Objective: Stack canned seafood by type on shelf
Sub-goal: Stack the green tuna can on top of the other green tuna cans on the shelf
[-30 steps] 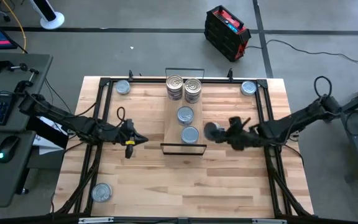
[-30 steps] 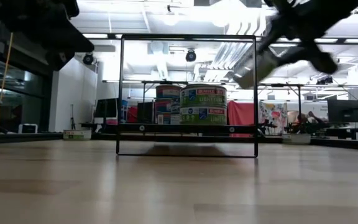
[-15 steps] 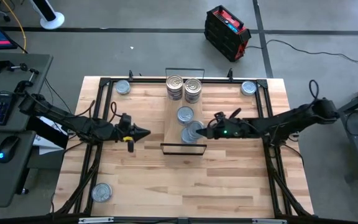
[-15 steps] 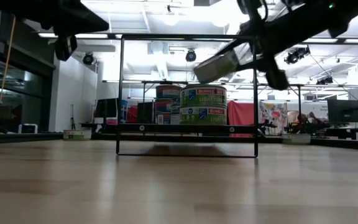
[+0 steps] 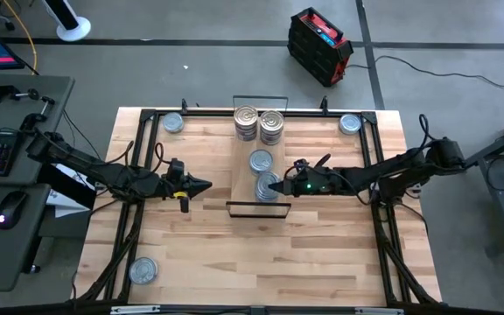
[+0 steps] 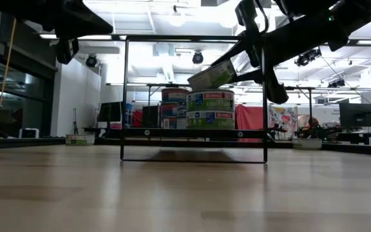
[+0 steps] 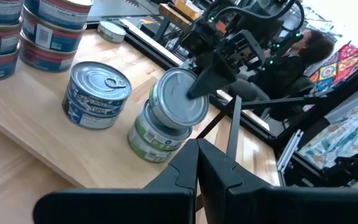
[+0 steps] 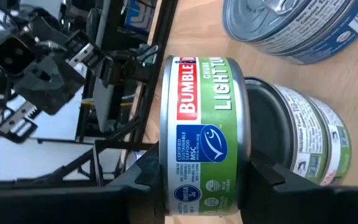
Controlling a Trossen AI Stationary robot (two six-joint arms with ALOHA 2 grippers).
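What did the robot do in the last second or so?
The right gripper, still clamped on a green-label tin, swung in from beside the shelf to just above the green tin already on it, not yet released. The left gripper, shut and empty, rose a little and tilted up. The other tins stayed put.

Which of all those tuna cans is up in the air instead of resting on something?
The green-label Bumble Bee can, clamped in the right hand, tilted just over another green-label can on the shelf. All the others rest on wood or in stacks.
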